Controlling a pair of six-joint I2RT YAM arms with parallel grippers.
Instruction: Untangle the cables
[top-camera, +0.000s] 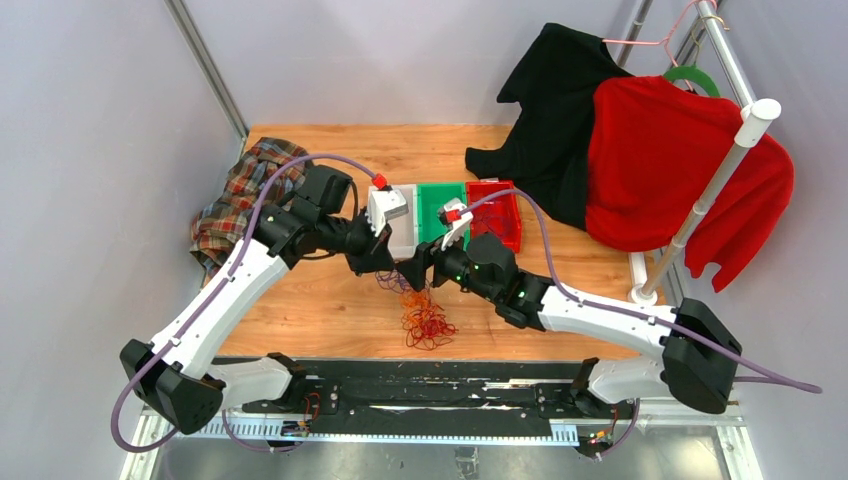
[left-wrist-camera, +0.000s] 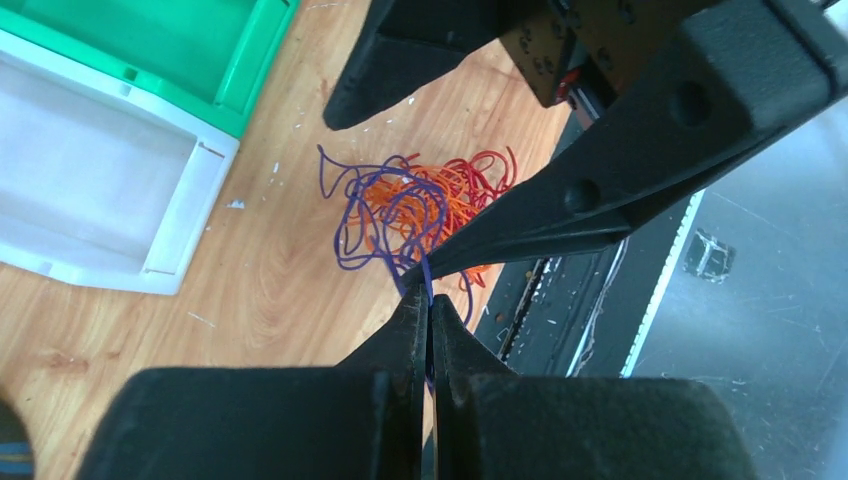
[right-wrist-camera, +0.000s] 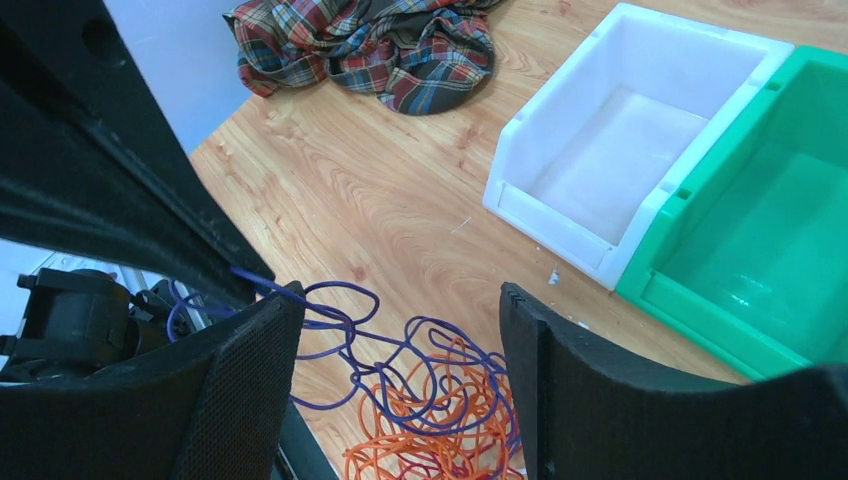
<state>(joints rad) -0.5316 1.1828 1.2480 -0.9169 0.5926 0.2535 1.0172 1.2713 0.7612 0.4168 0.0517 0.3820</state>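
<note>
Left wrist view showed the left gripper (left-wrist-camera: 428, 295) pinching a purple strand (left-wrist-camera: 428, 272) of the cables (left-wrist-camera: 440, 200), heaped on the wooden table (left-wrist-camera: 270, 290), while the right gripper (right-wrist-camera: 400, 300) hung near them, jaws spread wide.

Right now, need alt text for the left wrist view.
The left gripper is shut on a purple cable running from a tangle of purple, orange and red cables on the wood table. The open right gripper reaches in from the top. A white bin and green bin sit at upper left.
</note>
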